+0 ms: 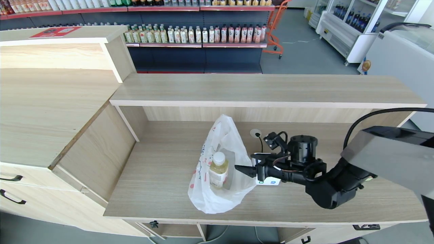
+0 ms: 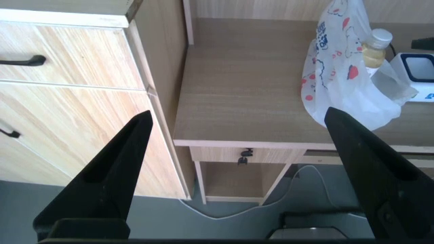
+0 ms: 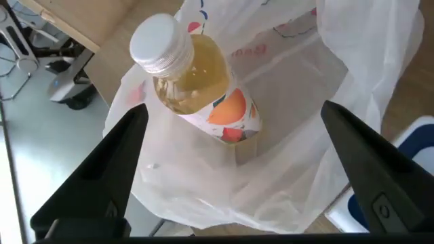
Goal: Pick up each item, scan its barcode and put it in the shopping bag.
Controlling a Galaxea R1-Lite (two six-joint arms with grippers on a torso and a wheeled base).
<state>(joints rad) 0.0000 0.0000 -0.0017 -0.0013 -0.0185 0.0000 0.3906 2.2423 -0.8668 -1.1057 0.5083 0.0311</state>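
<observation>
A white plastic shopping bag (image 1: 217,200) stands open on the lower counter (image 1: 152,176). Inside it a bottle (image 1: 218,169) of pale yellow drink with a white cap stands upright. My right gripper (image 1: 244,162) hovers at the bag's right side, pointing into its mouth, open and empty. From the right wrist, the bottle (image 3: 196,74) lies just beyond the spread right gripper (image 3: 234,115), within the bag (image 3: 203,190). A white and blue scanner (image 1: 271,181) sits under the right wrist. My left gripper (image 2: 239,115) is open, high in front of the counter's left corner.
A raised wooden ledge (image 1: 264,89) runs behind the lower counter, and a taller cabinet (image 1: 51,108) with drawers stands to the left. A black cable comes out of a grommet (image 1: 256,133) behind the bag. From the left wrist, the bag (image 2: 339,74) and scanner (image 2: 417,68) sit far off.
</observation>
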